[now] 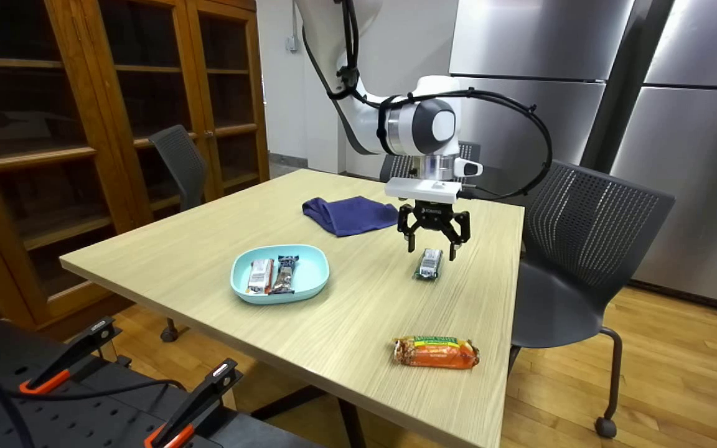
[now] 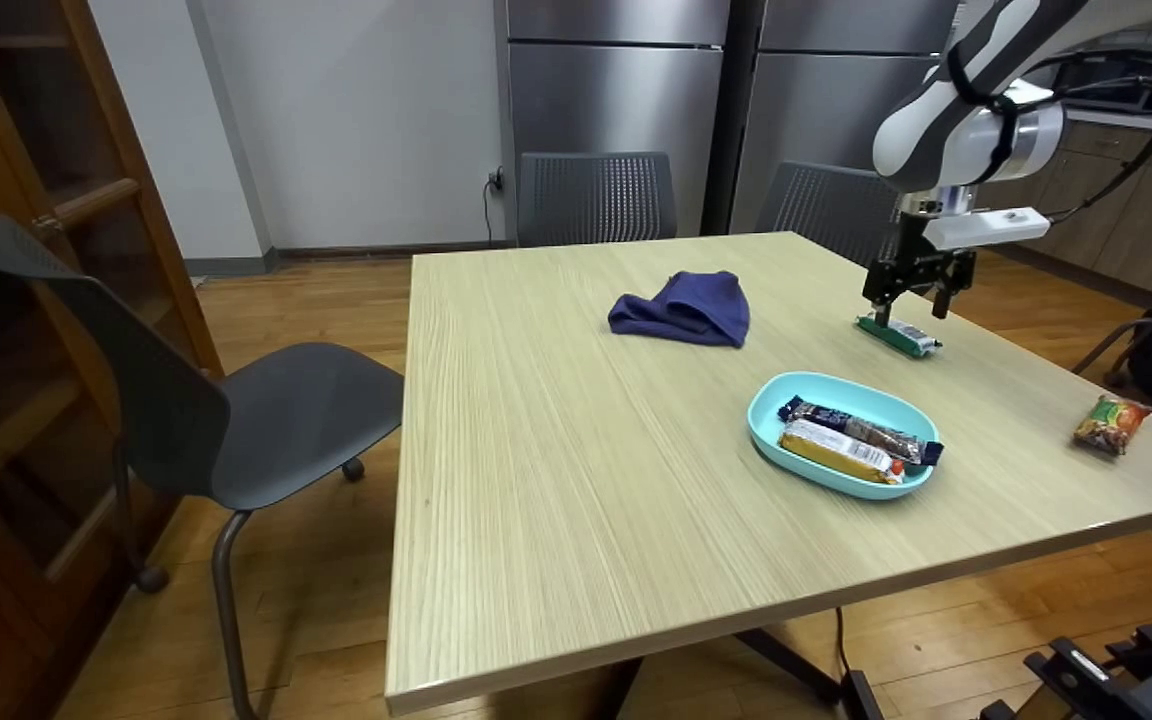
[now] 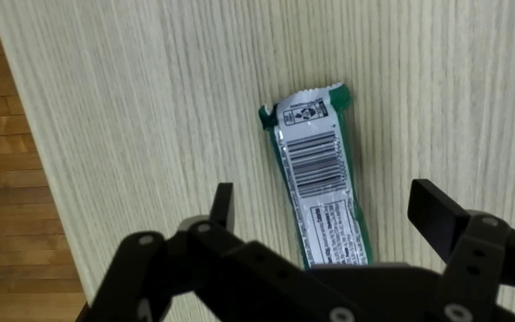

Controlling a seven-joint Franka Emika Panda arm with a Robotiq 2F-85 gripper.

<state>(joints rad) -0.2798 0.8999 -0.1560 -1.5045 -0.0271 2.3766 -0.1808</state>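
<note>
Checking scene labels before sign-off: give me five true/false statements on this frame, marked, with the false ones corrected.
1. Two bars lie side by side in the turquoise tray. True.
2. The hand is open over the green-edged bar, not gripping it. True.
3. The green-edged bar is inside the tray. False: it lies on the table, outside the tray.
4. It is the only bar outside the tray. False: an orange-wrapped bar lies on the table too.
5. A dark blue cloth lies on the table, apart from the tray. True.
</note>
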